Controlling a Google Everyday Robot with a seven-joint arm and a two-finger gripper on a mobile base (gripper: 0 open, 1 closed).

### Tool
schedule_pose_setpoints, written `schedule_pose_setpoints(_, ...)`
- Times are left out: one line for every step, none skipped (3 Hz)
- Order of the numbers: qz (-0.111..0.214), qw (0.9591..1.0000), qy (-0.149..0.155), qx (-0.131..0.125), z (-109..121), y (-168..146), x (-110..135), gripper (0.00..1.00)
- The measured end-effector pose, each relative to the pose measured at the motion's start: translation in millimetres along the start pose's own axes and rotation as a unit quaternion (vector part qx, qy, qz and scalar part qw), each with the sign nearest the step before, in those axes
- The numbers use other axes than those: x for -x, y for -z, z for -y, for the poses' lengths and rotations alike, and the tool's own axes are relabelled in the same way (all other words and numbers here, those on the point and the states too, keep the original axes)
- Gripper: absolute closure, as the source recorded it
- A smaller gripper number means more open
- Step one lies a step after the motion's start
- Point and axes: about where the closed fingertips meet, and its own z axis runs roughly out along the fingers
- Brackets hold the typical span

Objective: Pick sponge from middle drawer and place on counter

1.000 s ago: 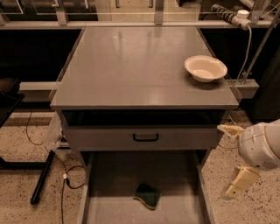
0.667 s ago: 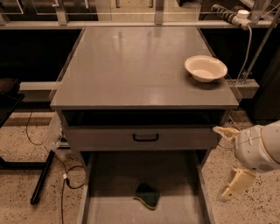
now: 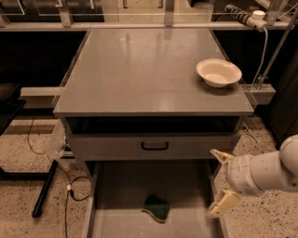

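camera view, sponge (image 3: 157, 208) left of splayed pincer (image 3: 213, 182)

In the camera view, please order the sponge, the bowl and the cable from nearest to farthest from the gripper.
Gripper, open, low right beside the drawer.
1. Sponge, on its floor.
2. Bowl, on the counter, right.
3. Cable, back right.

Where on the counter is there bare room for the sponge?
The counter is bare from its left edge to the bowl; only that right side is crowded. The sponge lies in the middle drawer, the open tool beside its right wall.
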Motion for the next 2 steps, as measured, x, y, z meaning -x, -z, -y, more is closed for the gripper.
schedule_pose_setpoints(0.034,0.9991,-0.009,-0.026,2.3,-42.7,-26.0,0.00)
schedule_pose_setpoints(0.052,0.9974,-0.033,-0.038,-3.6,-91.5,-61.0,0.00)
